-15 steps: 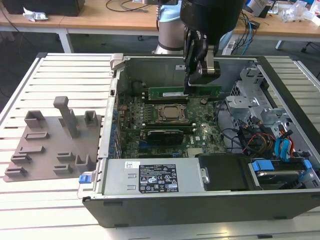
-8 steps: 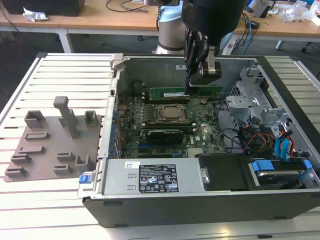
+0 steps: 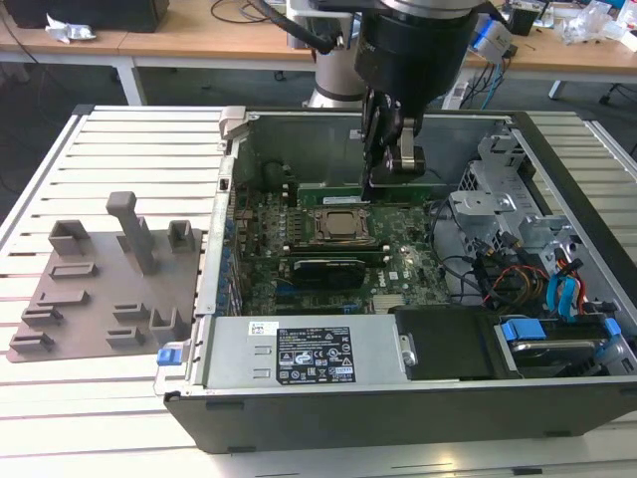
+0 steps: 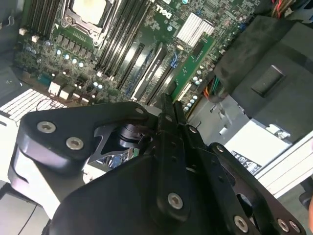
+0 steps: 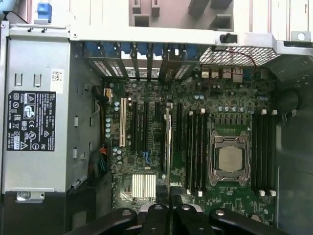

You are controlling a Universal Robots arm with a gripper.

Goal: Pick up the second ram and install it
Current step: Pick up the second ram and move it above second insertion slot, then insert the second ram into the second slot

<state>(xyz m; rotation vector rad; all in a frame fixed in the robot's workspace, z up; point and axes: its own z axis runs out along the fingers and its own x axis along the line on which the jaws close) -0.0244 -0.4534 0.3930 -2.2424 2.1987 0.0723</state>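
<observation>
**Second ram clamped over the motherboard**

My pincer (image 3: 383,181) reaches down into the open computer case (image 3: 398,413), its fingers drawn narrow around the second ram (image 3: 328,187). In the first wrist view the green stick (image 5: 167,147) runs edge-on straight out from my pincer (image 5: 168,209), above the motherboard (image 5: 146,161). The CPU socket (image 3: 338,227) sits just beside my fingertips, with empty memory slots (image 5: 195,147) alongside it. The power supply (image 3: 299,354) lies farther off. The grey tray (image 3: 100,289) rests on the bench (image 3: 129,139), well apart from my pincer.
</observation>
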